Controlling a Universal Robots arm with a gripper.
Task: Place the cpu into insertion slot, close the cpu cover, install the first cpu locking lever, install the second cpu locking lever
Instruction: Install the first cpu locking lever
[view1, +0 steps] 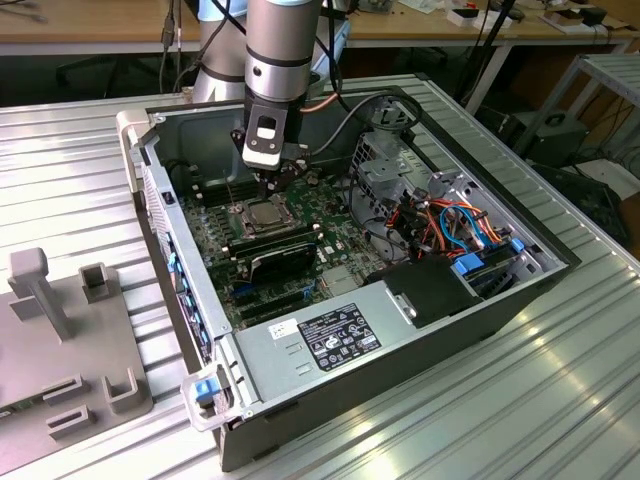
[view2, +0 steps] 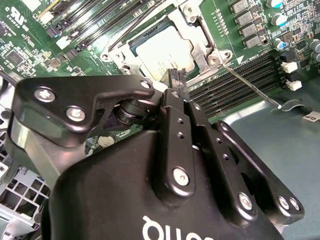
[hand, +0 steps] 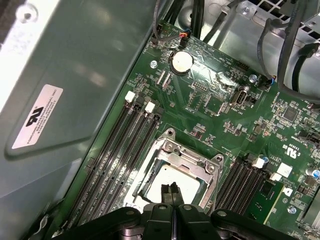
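Note:
The cpu (hand: 165, 181) lies flat in the insertion slot (view2: 133, 48) on the green board, its silvery top showing through the window of the cpu cover (hand: 189, 161). The cover lies down over the chip. My gripper (hand: 172, 192) hangs just above the chip with both fingers pressed together and nothing between them. In the second wrist view the gripper (view2: 178, 76) sits over the chip's (view2: 162, 49) edge. One thin locking lever (view2: 250, 85) sticks out from a corner of the socket, away from the frame. In the exterior view the gripper (view1: 268, 195) points down at the socket (view1: 262, 213).
The board sits deep in an open computer case (view1: 330, 345). Black memory slots (hand: 112, 160) run along both sides of the socket. A cable bundle and drive bay (view1: 455, 225) fill the exterior view's right. A grey fixture (view1: 70, 330) stands outside on the ribbed table.

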